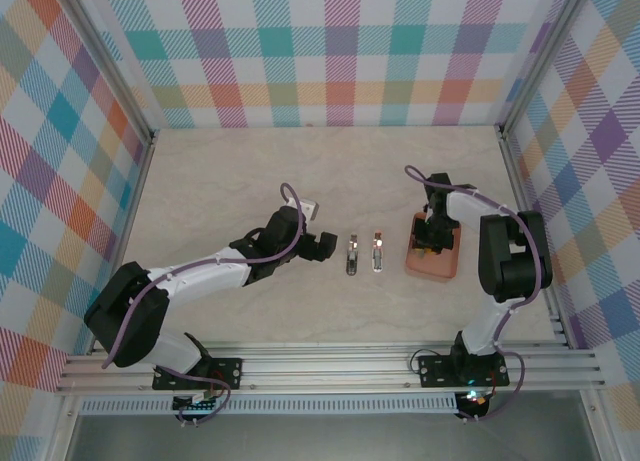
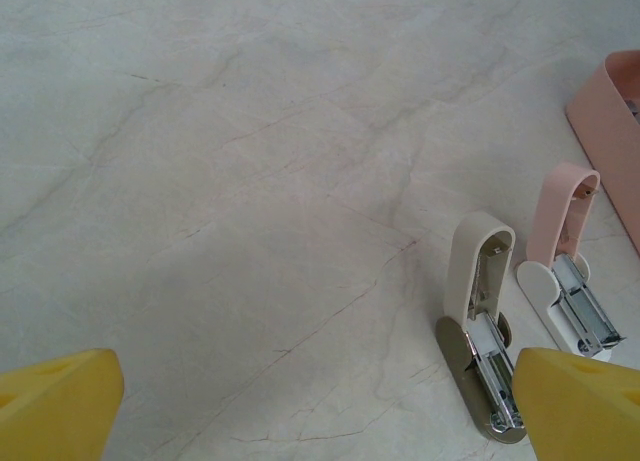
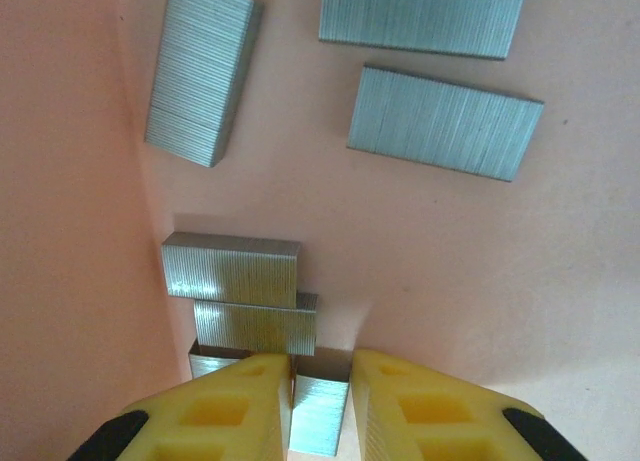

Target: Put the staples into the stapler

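Grey staples (image 3: 318, 423) between right gripper's part-open fingers inside salmon tray (image 3: 560, 281), left gripper (image 2: 320, 401) wide open, empty

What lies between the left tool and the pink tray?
A cream stapler nearer the left tool and a pink stapler nearer the tray, both opened, side by side; the top view shows it.

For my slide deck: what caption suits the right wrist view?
Right end effector straddling one staple strip among several in the salmon tray.
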You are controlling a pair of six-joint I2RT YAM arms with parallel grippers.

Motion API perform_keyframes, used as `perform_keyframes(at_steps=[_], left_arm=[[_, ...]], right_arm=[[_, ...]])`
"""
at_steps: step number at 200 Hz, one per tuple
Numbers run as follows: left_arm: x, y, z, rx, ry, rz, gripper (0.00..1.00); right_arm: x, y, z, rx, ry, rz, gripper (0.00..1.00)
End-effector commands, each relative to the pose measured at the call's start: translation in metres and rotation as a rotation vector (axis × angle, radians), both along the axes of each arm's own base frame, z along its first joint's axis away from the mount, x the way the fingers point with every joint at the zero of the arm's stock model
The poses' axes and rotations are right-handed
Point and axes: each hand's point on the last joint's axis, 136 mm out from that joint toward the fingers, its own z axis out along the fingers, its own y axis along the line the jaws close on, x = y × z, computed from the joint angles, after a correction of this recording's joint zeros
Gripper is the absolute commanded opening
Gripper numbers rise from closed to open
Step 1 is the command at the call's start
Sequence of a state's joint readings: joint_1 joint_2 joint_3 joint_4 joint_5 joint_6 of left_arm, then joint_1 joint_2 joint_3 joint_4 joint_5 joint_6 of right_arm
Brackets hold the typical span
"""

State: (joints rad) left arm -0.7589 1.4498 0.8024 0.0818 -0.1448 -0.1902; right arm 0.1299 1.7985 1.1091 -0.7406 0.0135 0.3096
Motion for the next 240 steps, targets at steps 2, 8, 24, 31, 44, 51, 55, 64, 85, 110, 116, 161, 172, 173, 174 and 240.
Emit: perform_keyframes(at_steps=[2,8,24,31,44,51,55,64,85,110,116,161,172,173,174,240], left_arm=[[-0.003,-0.002,0.007,-0.013,-0.022,0.003,1.0],[-0.003,-0.002,0.007,-0.013,-0.021,0.001,1.0],[-0.003,-0.002,0.007,-0.015,-0.022,0.003,1.0],[-0.003,-0.001,0.008,-0.015,-0.024,0.004,1.0],[-0.003,-0.001,0.009,-0.017,-0.024,0.006,1.0],[-0.003,-0.001,0.009,-0.016,-0.026,0.007,1.0],[-0.003,-0.001,0.009,-0.015,-0.025,0.007,1.0],[-0.003,-0.001,0.011,-0.018,-0.029,0.008,1.0],[-0.003,0.0,0.012,-0.017,-0.031,0.01,1.0],[-0.004,0.001,0.013,-0.017,-0.034,0.01,1.0],[-0.003,0.001,0.013,-0.016,-0.034,0.011,1.0],[-0.003,0.003,0.016,-0.028,-0.038,0.027,1.0],[-0.003,0.002,0.017,-0.038,-0.038,0.029,1.0],[-0.002,0.002,0.017,-0.04,-0.038,0.03,1.0],[-0.002,0.002,0.017,-0.041,-0.038,0.031,1.0],[-0.005,0.007,0.026,-0.082,-0.056,0.056,1.0]], right_arm=[[-0.006,-0.011,-0.01,-0.052,0.043,0.011,0.25],[-0.007,-0.011,-0.012,-0.056,0.049,0.014,0.25],[-0.009,-0.011,-0.016,-0.057,0.062,0.015,0.26],[-0.01,-0.012,-0.018,-0.057,0.069,0.017,0.25],[-0.01,-0.012,-0.021,-0.061,0.075,0.02,0.24],[-0.011,-0.013,-0.021,-0.067,0.079,0.022,0.23],[-0.011,-0.013,-0.022,-0.07,0.078,0.024,0.22],[-0.011,-0.015,-0.021,-0.079,0.077,0.027,0.21],[-0.009,-0.019,-0.018,-0.096,0.066,0.031,0.19],[-0.007,-0.024,-0.013,-0.109,0.059,0.031,0.17],[-0.006,-0.025,-0.011,-0.112,0.054,0.032,0.17],[-0.005,-0.036,0.005,-0.133,0.019,0.024,0.17],[-0.004,-0.038,0.01,-0.133,0.006,0.02,0.17],[-0.004,-0.039,0.011,-0.133,0.005,0.021,0.17],[-0.004,-0.038,0.011,-0.133,0.004,0.021,0.17],[0.001,-0.033,0.08,-0.08,-0.137,0.025,0.18]])
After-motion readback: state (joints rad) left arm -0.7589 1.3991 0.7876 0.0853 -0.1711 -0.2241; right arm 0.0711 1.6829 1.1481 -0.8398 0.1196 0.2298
